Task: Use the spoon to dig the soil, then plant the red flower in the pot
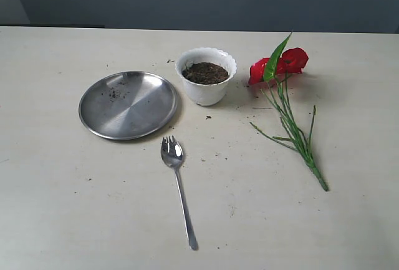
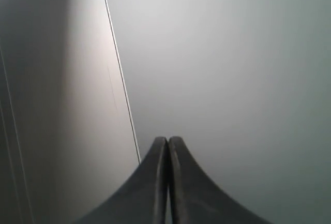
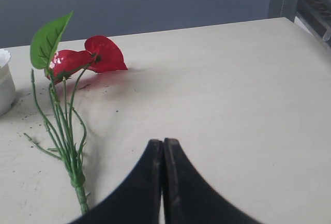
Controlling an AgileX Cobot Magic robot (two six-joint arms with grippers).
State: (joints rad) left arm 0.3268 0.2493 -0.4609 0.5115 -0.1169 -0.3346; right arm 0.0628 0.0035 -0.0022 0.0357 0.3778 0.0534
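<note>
Soil [image 1: 206, 72]: dark and crumbly, inside the pot, its surface just under the rim.
Pot [image 1: 204, 94]: upright on the table [image 1: 62, 207], between the plate and the flower.
Spoon [image 1: 177, 179]: flat on the table in front of the pot. Its tined bowl lies just beside the plate's near edge and its handle runs toward the camera. Nothing touches it.
Flower [image 1: 288, 111]: lying on the table right of the pot. The red petals and leaf are near the pot, and the stems trail toward the near right. It is not held.
Plate [image 1: 128, 105]: flat, just left of the pot, with a few soil specks on it.
Table: loose crumbs lie around the pot and spoon.
Right gripper [image 3: 163, 142]: fingers pressed together on nothing, over bare table. It is near the flower's stem end but apart from it.
Left gripper [image 2: 168, 141]: fingers pressed together, empty, facing a plain grey surface.
</note>
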